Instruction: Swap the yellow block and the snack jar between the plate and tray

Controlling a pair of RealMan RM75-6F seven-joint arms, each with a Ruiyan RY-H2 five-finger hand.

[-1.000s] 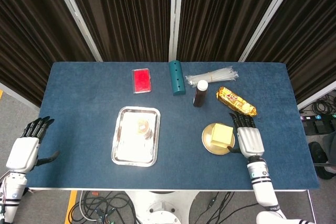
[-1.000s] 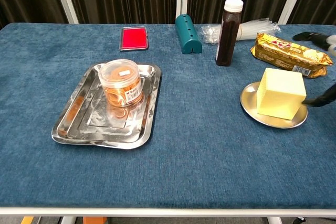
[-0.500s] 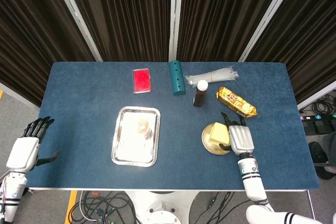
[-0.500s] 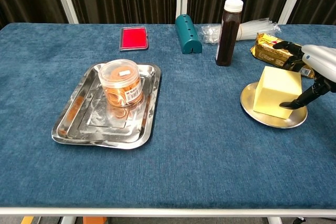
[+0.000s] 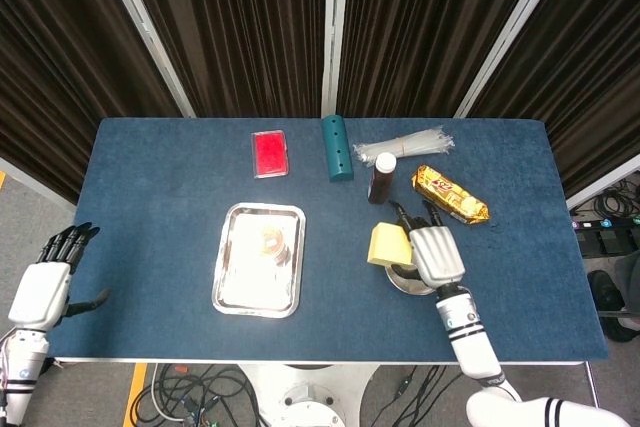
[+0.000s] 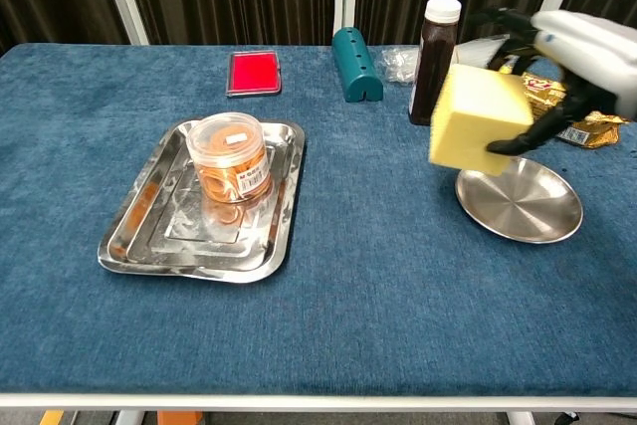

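My right hand [image 5: 432,250] [image 6: 572,52] grips the yellow block [image 5: 387,244] [image 6: 476,120] and holds it in the air, above and just left of the round metal plate [image 6: 520,207] [image 5: 408,280], which is bare. The clear snack jar [image 6: 229,156] [image 5: 273,241] stands upright in the steel tray [image 6: 145,229] [image 5: 232,277], left of centre. My left hand [image 5: 45,290] hangs beyond the table's left front corner, fingers apart, holding nothing; the chest view does not show it.
A dark bottle with a white cap [image 6: 434,48] stands right behind the lifted block. A snack packet [image 5: 452,194], a bundle of clear straws [image 5: 405,144], a teal cylinder [image 5: 336,147] and a red case [image 5: 270,153] lie along the back.
My right hand closed on the yellow block, lifted it off the plate and carried it up and left. The plate is now bare. The left hand stayed put.
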